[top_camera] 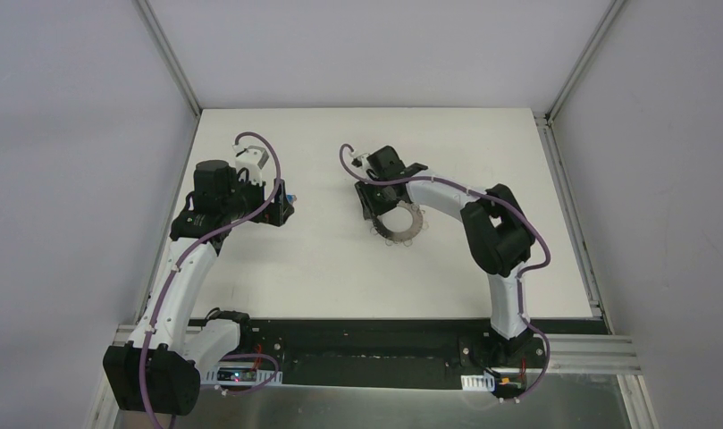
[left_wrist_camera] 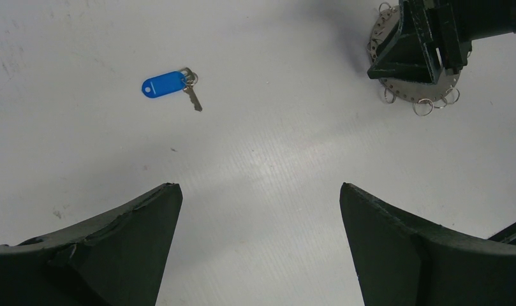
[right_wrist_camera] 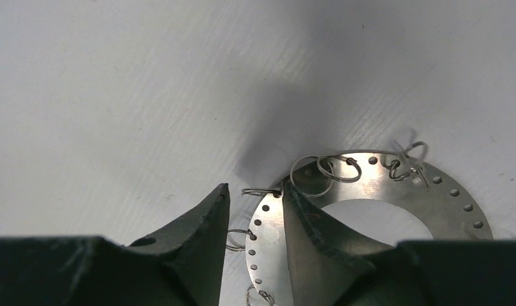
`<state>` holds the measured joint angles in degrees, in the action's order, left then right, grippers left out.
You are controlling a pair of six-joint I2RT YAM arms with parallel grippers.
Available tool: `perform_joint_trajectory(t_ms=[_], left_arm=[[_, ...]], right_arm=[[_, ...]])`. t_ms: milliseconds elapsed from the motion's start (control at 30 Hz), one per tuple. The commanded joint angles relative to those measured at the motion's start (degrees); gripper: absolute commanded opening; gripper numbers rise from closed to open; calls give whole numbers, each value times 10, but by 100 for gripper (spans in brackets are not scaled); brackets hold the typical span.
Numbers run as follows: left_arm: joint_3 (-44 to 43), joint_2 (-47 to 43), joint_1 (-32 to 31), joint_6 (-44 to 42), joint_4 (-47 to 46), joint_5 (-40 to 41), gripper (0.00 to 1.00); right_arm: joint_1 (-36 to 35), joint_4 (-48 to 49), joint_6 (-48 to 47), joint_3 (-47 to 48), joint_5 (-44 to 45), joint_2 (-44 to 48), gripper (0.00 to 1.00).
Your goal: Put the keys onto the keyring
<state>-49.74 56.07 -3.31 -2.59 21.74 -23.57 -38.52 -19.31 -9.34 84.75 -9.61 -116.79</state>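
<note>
Left wrist view: the blue key (left_wrist_camera: 169, 85) is lying well left of the keyring (left_wrist_camera: 405, 94), nearer the left jaws.
Those are hanging wide apart short of it, its length running jaw to jaw; the right jaws are straddling the keyring's rim, part-open and unclamped.

The right gripper (top_camera: 374, 214) is hanging over the keyring (top_camera: 409, 231) on the bench (top_camera: 340, 277); the left gripper (top_camera: 282, 206) is hanging well left of it.
</note>
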Motion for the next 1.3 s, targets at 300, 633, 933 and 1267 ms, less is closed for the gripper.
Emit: perform_joint_trajectory(t_ms=[300, 633, 933, 1267], left_arm=[[3, -12, -1, -13, -19, -14, 100], [3, -14, -1, -13, -18, -16, 100], [3, -17, -1, -15, -17, -16, 100], [6, -11, -1, -14, -24, -22, 100]], right_arm=[[-10, -15, -56, 19, 28, -8, 39], [-10, -20, -85, 12, 24, 16, 30], [-24, -54, -112, -49, 40, 107, 50], [-28, -82, -112, -164, 72, 191, 47]])
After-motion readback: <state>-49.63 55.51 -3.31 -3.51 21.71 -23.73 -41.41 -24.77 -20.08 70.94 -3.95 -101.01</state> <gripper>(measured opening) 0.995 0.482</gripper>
